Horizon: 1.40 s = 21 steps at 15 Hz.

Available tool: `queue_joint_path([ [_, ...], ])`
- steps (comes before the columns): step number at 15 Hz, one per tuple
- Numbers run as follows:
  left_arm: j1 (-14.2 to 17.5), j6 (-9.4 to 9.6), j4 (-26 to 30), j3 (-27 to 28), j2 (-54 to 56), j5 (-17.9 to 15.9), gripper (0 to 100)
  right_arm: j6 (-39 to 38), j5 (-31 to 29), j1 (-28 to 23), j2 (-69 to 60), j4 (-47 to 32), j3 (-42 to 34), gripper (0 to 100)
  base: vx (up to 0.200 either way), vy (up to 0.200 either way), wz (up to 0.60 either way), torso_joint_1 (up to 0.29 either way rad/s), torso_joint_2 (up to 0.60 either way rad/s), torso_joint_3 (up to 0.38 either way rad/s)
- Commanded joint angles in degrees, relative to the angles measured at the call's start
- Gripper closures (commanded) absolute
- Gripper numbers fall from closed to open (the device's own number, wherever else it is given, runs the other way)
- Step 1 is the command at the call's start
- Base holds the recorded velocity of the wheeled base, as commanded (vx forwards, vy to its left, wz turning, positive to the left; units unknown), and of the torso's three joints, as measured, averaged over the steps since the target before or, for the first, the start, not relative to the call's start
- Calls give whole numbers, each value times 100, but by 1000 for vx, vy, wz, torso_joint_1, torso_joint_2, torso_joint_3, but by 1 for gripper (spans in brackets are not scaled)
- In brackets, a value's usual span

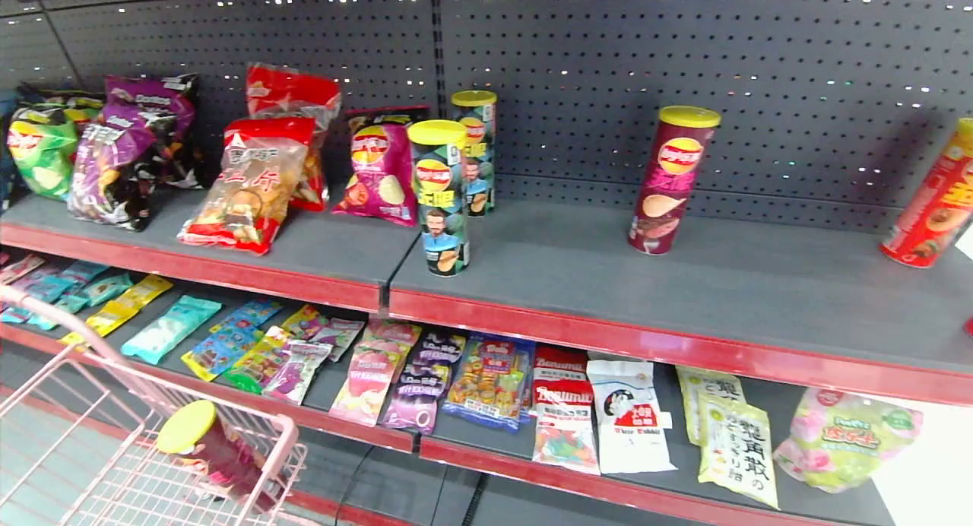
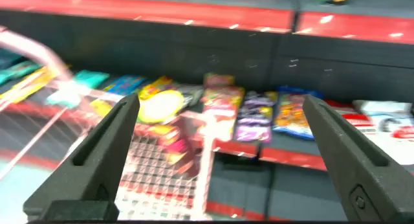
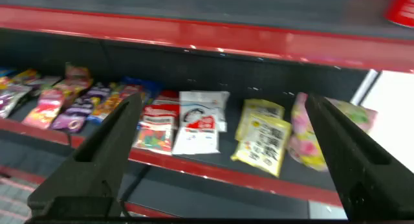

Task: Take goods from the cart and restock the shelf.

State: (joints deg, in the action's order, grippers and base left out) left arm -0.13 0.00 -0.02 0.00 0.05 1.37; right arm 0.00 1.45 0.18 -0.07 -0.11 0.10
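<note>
Pink wire cart [image 1: 283, 435] held one chip can [image 1: 220, 454], with a dark red body and a yellow lid. The can leaned in the cart's corner against the wire wall, long axis tilted, lid end up and toward my left, base down in the basket. Upper shelf [image 1: 684, 290] carried a matching can [image 1: 673, 180] upright, two darker cans [image 1: 441, 199] upright near the centre joint, and snack bags [image 1: 251, 184] at left. My left gripper [image 2: 220, 153] faced the cart, jaws spread wide. My right gripper [image 3: 223, 159] faced the lower shelf [image 1: 471, 457], jaws likewise spread.
</note>
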Motion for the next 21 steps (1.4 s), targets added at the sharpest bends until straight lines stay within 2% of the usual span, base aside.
queue_joint_path([
  [1, 5, 0, 2, 0, -5, 4, 0, 0, 4, -1, 7, 2, -1, 0, 0, 0, 600, 7, 7, 2],
  [4, -4, 0, -6, 0, -5, 4, 0, -9, 4, -1, 7, 2, -1, 0, 0, 0, 600, 4, 2, 2],
  [10, 5, 0, 2, 0, -5, 4, 0, -18, -31, -1, 7, 2, -1, 0, 0, 0, 0, -25, 55, 32],
  [21, -4, 9, 2, 0, -5, -5, 0, -26, -31, -1, 7, 2, -1, 0, 0, 0, 0, -178, 468, 289],
])
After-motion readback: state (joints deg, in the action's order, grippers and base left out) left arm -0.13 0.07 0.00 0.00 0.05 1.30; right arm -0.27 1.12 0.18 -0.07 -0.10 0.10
